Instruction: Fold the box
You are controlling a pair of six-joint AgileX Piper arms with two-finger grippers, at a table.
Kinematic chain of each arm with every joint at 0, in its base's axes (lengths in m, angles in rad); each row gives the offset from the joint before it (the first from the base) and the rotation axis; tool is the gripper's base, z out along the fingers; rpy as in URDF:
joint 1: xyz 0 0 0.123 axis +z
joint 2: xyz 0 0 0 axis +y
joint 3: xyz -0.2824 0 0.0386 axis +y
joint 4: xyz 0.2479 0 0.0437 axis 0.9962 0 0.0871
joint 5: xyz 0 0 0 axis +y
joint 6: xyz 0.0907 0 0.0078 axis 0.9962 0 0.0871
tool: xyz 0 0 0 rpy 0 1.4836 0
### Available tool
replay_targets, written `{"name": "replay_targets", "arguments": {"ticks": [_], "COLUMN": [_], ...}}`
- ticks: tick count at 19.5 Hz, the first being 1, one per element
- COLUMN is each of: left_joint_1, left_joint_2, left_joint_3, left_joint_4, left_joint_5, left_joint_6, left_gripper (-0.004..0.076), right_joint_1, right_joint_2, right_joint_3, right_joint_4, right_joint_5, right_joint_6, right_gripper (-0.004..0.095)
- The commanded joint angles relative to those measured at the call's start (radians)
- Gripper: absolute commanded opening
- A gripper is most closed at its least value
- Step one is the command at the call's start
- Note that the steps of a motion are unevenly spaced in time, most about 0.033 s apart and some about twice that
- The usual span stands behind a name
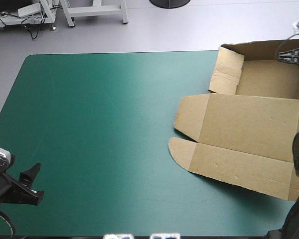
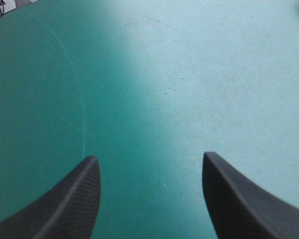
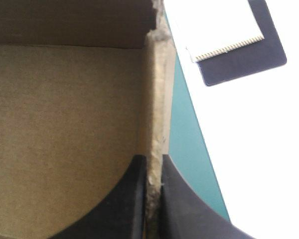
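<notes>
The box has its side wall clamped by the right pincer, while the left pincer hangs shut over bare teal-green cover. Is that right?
Not quite. The left pincer is open, not shut: the left wrist view shows its fingers standing apart over the bare teal-green cover. The right pincer does clamp the side wall of the box.
</notes>
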Motion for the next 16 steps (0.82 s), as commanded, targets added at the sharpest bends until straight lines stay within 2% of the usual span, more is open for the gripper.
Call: {"name": "replay_targets", "arguments": {"ticks": [1, 2, 4, 5, 7, 9, 12, 16], "left_joint_1": [-0.005, -0.005, -0.005, -0.005, -0.005, -0.005, -0.005, -0.005], "left_joint_2": [0.013, 0.015, 0.015, 0.015, 0.015, 0.015, 0.015, 0.015], "left_joint_3": [-0.021, -0.021, -0.021, -0.021, -0.021, -0.021, -0.021, -0.021], "left_joint_4": [0.006, 0.006, 0.006, 0.006, 0.006, 0.025, 0.034, 0.029], "left_joint_5": [0.03, 0.03, 0.03, 0.03, 0.03, 0.03, 0.03, 0.03], "left_joint_6": [-0.001, -0.001, -0.019, -0.019, -0.019, -0.017, -0.013, 0.072], "left_gripper": [0.0432, 0.0432, 0.0432, 0.0432, 0.0432, 0.0426, 0.042, 0.0419], "right_joint_1": [-0.089, -0.094, -0.097, -0.097, -0.097, -0.097, -0.097, -0.097], "right_joint_2": [-0.038, -0.026, 0.016, 0.047, 0.075, 0.084, 0.05, -0.094], "right_joint_3": [0.032, 0.052, 0.067, 0.067, 0.067, 0.067, 0.067, 0.067], "right_joint_4": [-0.025, -0.027, -0.023, -0.009, 0.019, 0.022, 0.052, 0.111], "right_joint_5": [0.005, 0.005, 0.005, -0.001, -0.008, -0.001, 0.004, 0.004], "right_joint_6": [-0.053, -0.072, -0.117, -0.117, -0.159, -0.169, -0.161, -0.161], "right_gripper": [0.0005, 0.002, 0.0134, 0.0242, 0.0366, 0.0405, 0.0404, 0.0404]}}
